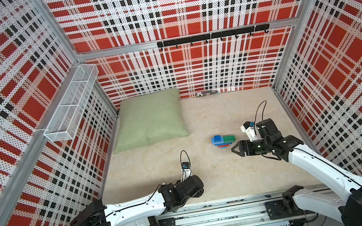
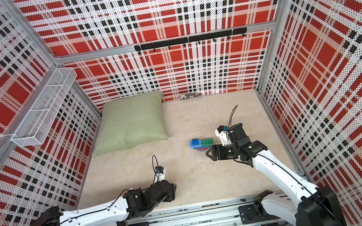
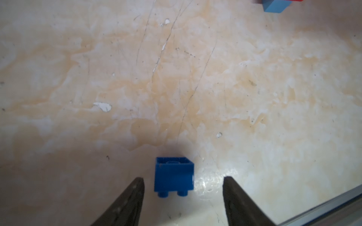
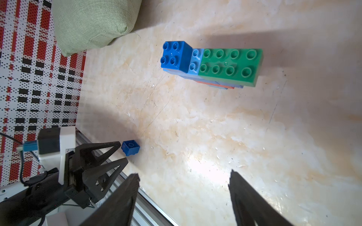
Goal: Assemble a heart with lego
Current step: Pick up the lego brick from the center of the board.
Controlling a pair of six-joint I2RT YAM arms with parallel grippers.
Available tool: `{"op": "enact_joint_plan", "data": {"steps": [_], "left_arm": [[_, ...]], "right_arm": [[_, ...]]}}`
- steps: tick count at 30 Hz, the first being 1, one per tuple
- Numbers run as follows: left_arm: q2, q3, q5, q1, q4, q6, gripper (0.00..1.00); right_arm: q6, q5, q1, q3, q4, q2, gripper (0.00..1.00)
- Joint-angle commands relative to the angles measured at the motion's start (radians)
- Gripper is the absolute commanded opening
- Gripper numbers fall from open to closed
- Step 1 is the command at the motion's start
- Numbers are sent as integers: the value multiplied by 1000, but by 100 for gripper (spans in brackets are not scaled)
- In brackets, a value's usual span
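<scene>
The heart [image 1: 223, 140] [image 2: 201, 144] [image 4: 213, 64] stands on the marble floor: a green brick, a dark blue brick and a light blue one on top, with red and blue layers below. One loose dark blue lego brick [image 3: 174, 175] [image 4: 130, 147] lies tipped over, its studs toward my left gripper [image 3: 183, 179] [image 4: 123, 152]. That gripper is open, the brick just ahead of its tips and untouched. In both top views the left arm's wrist [image 1: 182, 189] hides the brick. My right gripper [image 4: 185, 174] [image 1: 236, 149] is open and empty, just in front of the heart.
A green pillow [image 1: 149, 121] lies at the back left. A white mesh basket [image 1: 72, 103] hangs on the left wall and a black hook rail [image 1: 212, 36] on the back wall. The arms' metal base rail [image 1: 215, 213] runs along the front edge.
</scene>
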Motion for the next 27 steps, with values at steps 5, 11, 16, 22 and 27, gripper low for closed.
{"op": "enact_joint_plan", "data": {"steps": [5,11,16,22,27], "left_arm": [[74,15,24,55,96,22,61],[201,109,32,28,72,103,58],[295,178,-46,1,-64,99,53],[276,226,-41,-12,-143,96,55],[247,217,13,-55,-107,117,62]], "right_arm": [[-1,11,5,-27,5,-12,76],[-9,24,6,-23,-10,-4,74],[-12,33,5,-29,-10,-11,73],[-11,43,5,-35,-6,-15,74],[-17,47,5,-44,-3,-12,74]]}}
